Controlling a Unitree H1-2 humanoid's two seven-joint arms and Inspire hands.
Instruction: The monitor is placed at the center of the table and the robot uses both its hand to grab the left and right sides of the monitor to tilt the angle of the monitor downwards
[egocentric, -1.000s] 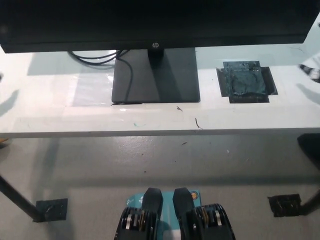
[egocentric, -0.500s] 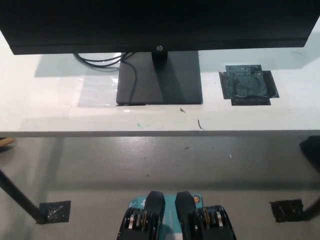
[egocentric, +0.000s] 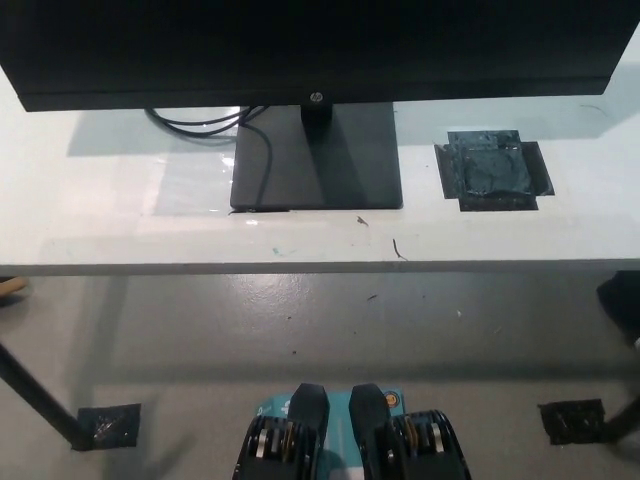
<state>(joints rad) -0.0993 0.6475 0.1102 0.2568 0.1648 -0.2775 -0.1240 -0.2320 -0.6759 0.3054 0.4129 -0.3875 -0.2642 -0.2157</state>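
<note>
You're looking down on the monitor (egocentric: 310, 45), its dark screen spanning the counter's (egocentric: 90, 225) far edge. Its flat black base (egocentric: 318, 160) sits mid-counter, with black cables (egocentric: 205, 122) curling out beside its far left corner. A dark tape patch (egocentric: 492, 168) lies toward the right end. Neither hand shows for you.

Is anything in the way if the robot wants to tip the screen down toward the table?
Nothing visible blocks it. Under the monitor sit only its flat black stand, some black cables lying low on the table, and a flat dark tape patch to the side. Neither robot hand is in view.
</note>
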